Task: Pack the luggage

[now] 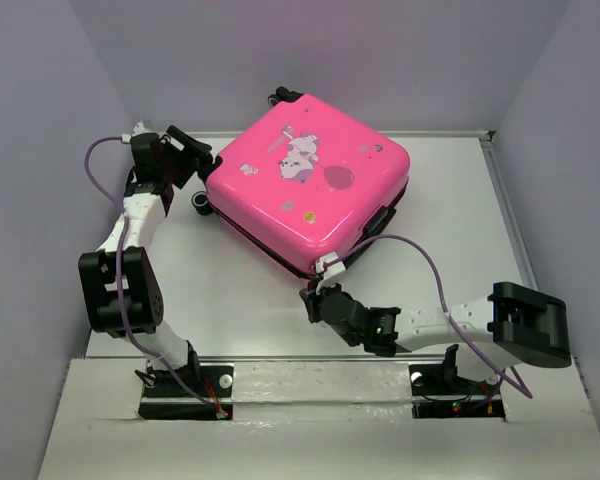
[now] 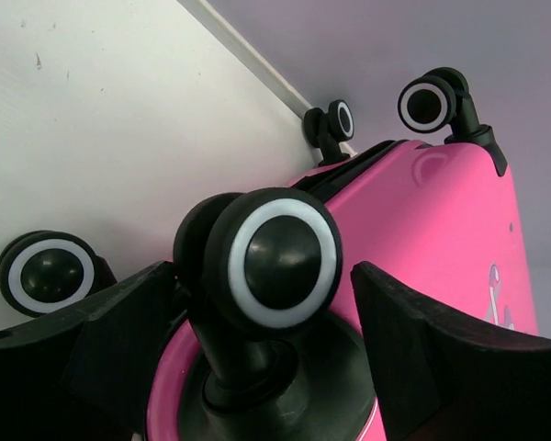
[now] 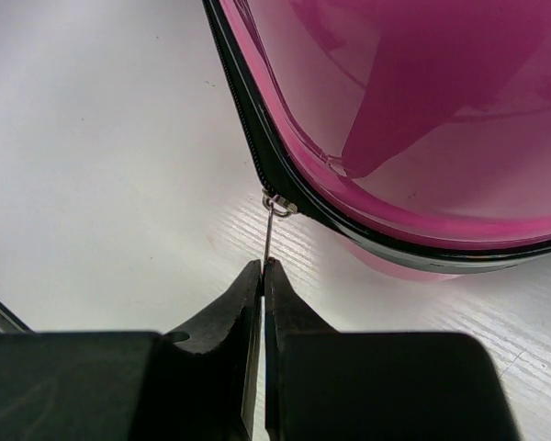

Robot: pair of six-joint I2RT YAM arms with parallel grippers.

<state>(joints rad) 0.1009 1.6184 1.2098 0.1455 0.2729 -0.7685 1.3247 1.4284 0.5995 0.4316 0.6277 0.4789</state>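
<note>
The hot-pink luggage (image 1: pixel 310 185) lies flat and closed on the table, cat print up. In the left wrist view its shell (image 2: pixel 441 220) fills the right side. My left gripper (image 1: pixel 204 172) is open at its left corner, with the fingers (image 2: pixel 413 322) on either side of a black-and-white wheel (image 2: pixel 283 260), and a gap shows on the right side. My right gripper (image 1: pixel 314 292) is at the near corner. In the right wrist view it (image 3: pixel 263 266) is shut on the thin metal zipper pull (image 3: pixel 270 234), which hangs from the black zipper trim (image 3: pixel 257 156).
Three more wheels show in the left wrist view, one at the left (image 2: pixel 49 273) and two at the far end (image 2: pixel 429 103). Grey walls enclose the white table (image 1: pixel 230 290) on three sides. A raised white strip (image 1: pixel 310 375) runs along the near edge by the arm bases.
</note>
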